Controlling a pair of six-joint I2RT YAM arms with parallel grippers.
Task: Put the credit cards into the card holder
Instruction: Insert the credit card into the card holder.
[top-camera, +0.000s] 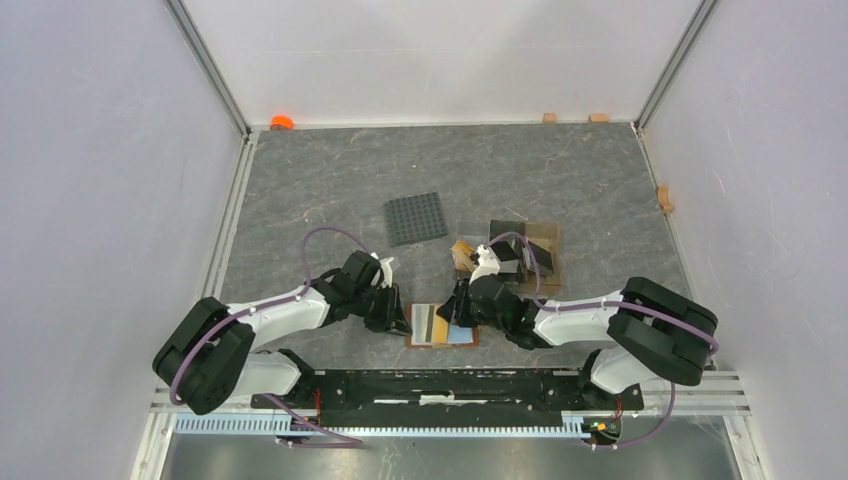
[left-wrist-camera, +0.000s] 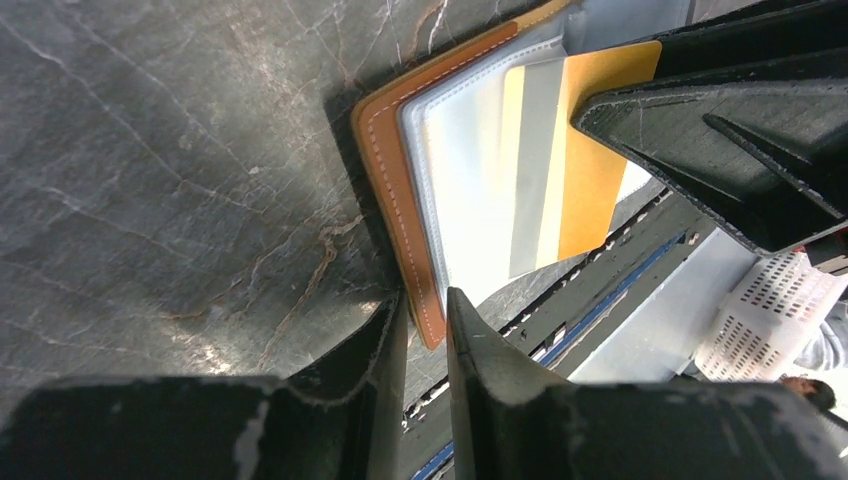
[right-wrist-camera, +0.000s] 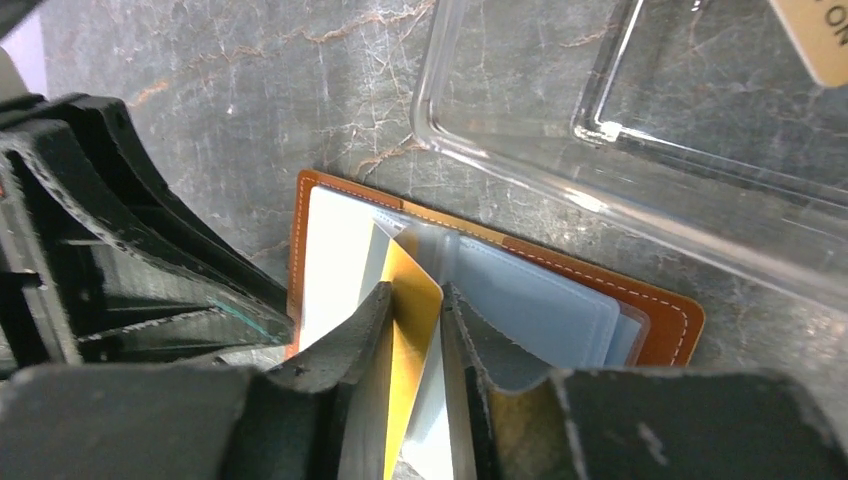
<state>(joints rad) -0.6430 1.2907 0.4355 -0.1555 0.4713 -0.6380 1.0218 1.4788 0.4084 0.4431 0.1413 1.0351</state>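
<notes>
1. The card holder (top-camera: 440, 328) is lying open and flat on the worktop (top-camera: 560, 180), at the near edge midway between the two arms. Its clear inner sleeves are facing up, so the slots are reachable from above.
2. The left tool (top-camera: 398, 318) is sitting at the holder's left side. In its wrist view the jaws are standing narrow, with the stitched brown leather edge (left-wrist-camera: 385, 170) running in between the fingertips near a corner, but they are not gripping the holder. I judge the left tool is not anchoring the holder against sliding or folding shut while a card is being pushed in.
3. The right tool (right-wrist-camera: 418, 292) is hanging over the middle of the holder with a yellow card (right-wrist-camera: 412, 330) standing between its fingers. The card's far end is pointing down among the sleeves by the fold.
4. The right tool's jaws are only slightly parted, yet the gap looks wider than the thin card. The card seems to be sitting loose rather than clamped.
5. The card looks only partly seated, so I judge the insertion is under way and the card is needing a push to go home.
6. The clear amber stand (top-camera: 530, 255) is standing just beyond the holder to the far right, with dark cards (top-camera: 505, 233) in it. That is keeping each fetch short.
</notes>
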